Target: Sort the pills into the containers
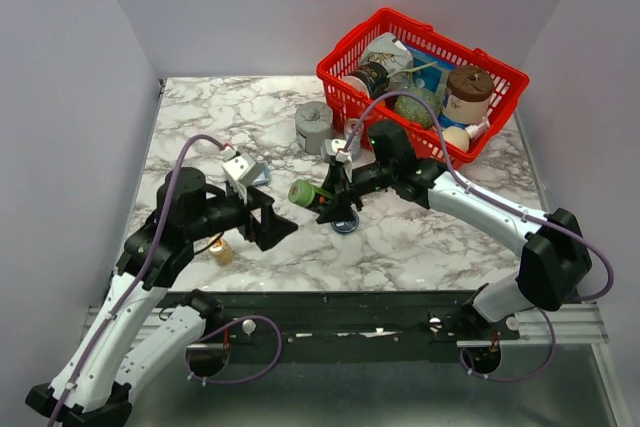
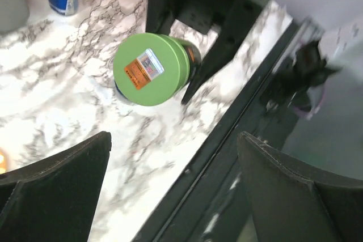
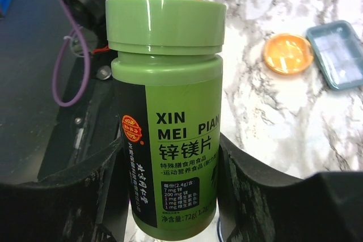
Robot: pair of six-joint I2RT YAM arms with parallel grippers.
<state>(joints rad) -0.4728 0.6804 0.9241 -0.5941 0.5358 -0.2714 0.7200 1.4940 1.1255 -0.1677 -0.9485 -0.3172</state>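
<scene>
Presently my right gripper (image 3: 170,168) is clamped on the lower body of the green pill bottle (image 3: 167,111), cap on. In the top view the bottle (image 1: 303,192) lies roughly level above the marble table (image 1: 250,117), with the cap pointing toward my left gripper (image 1: 280,225). My left gripper's jaws stand spread wide and hold nothing. From the left wrist, the cap's flat top with its orange sticker sits beyond the fingers (image 2: 57,191), touching neither. The dark blue dish (image 1: 345,225) rests on the table directly below my right gripper and is partly hidden by it. The orange dish (image 1: 220,250) sits beside my left arm, well apart from the blue one. The red wire basket (image 1: 345,87) occupies the far right corner, and the grey notched block (image 1: 313,127) is just beside it.
</scene>
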